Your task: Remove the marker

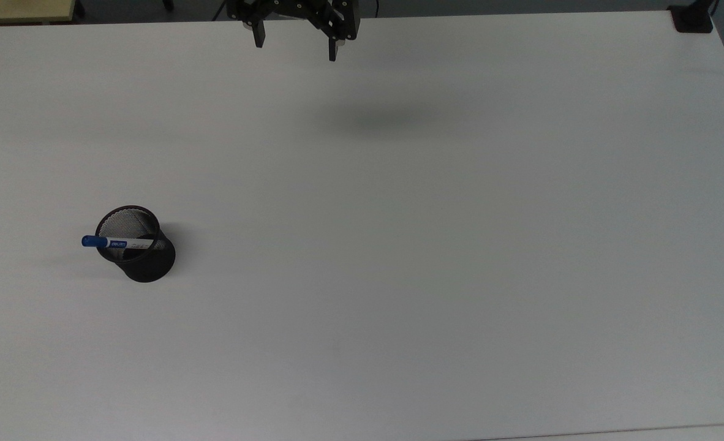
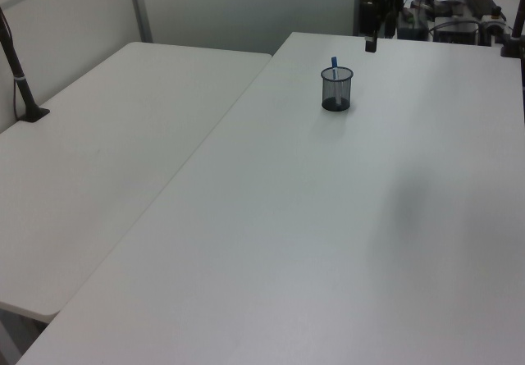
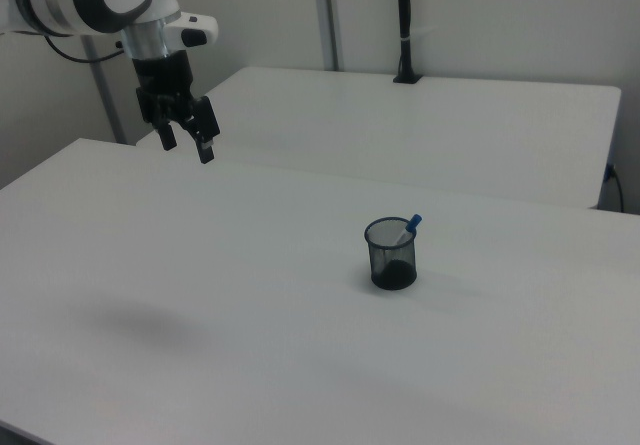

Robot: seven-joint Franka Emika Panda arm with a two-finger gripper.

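Note:
The marker [image 1: 112,242] is white with a blue cap. It stands tilted inside a black mesh cup [image 1: 141,251], its cap sticking out over the rim toward the top view's left. In the left view the marker [image 2: 334,62] rises from the cup [image 2: 336,89] near the table's far end. In the right view the marker [image 3: 411,225] leans on the cup's [image 3: 391,256] right rim. My gripper [image 1: 294,44] hangs open and empty high above the table's far edge, well away from the cup. In the right view the gripper [image 3: 187,143] is at the upper left.
The cup stands on a large white table [image 1: 399,245]. A second white table [image 2: 107,160] adjoins it on the left view's left. A black clamp post [image 3: 404,25] stands on that second table. A black mount [image 1: 693,18] sits at the top view's far right corner.

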